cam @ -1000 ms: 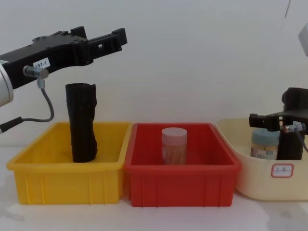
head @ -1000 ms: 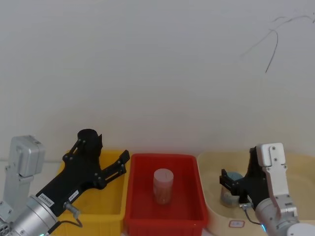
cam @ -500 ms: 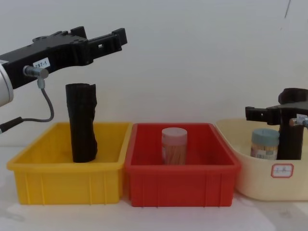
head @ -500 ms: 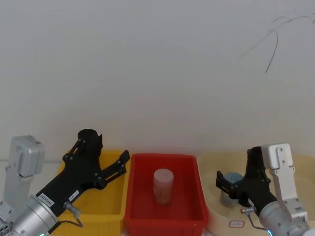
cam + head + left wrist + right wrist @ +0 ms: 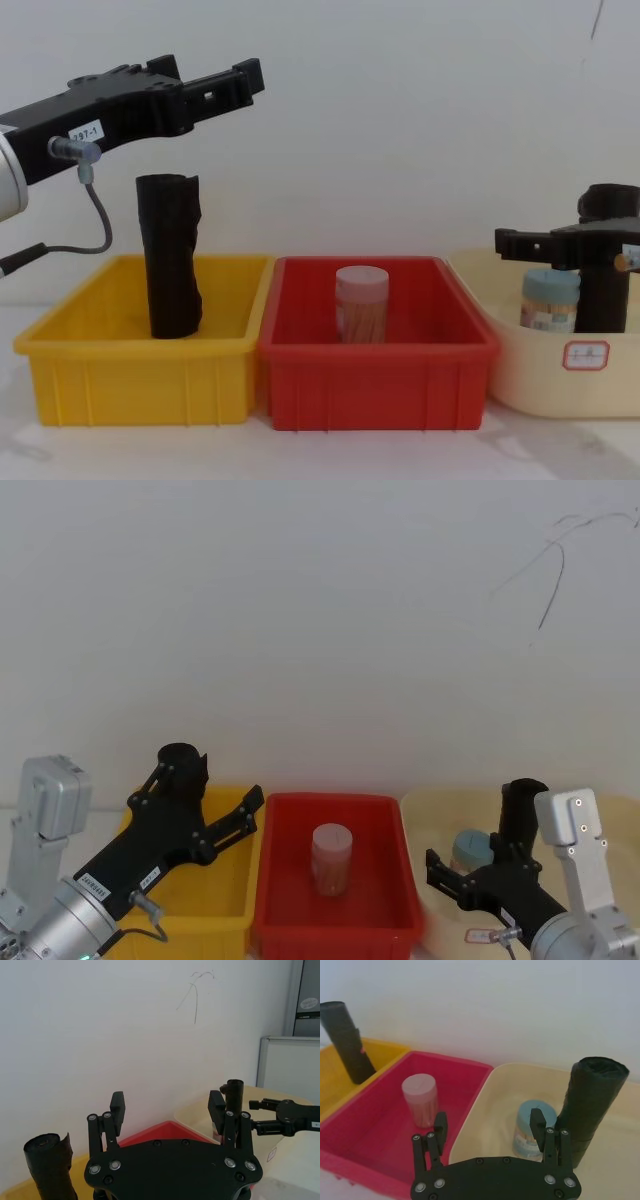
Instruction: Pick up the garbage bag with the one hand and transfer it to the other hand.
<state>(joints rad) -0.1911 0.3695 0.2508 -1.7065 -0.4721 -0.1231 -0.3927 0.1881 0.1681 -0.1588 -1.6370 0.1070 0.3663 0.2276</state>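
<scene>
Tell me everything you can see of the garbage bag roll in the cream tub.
The garbage bag is a tall black roll of wrinkled plastic film with a wider collar at its top. It stands upright in the cream tub, close beside a blue-lidded jar. The right gripper is open and off it.

A white table (image 5: pixel 330 455) carries three bins set in a row along the wall. The yellow bin (image 5: pixel 140 385) is at the left, the red bin (image 5: pixel 375 385) is in the middle and touches it side to side, and the cream tub (image 5: pixel 560 385) with a small white label sits just beside the red one at the right.
</scene>
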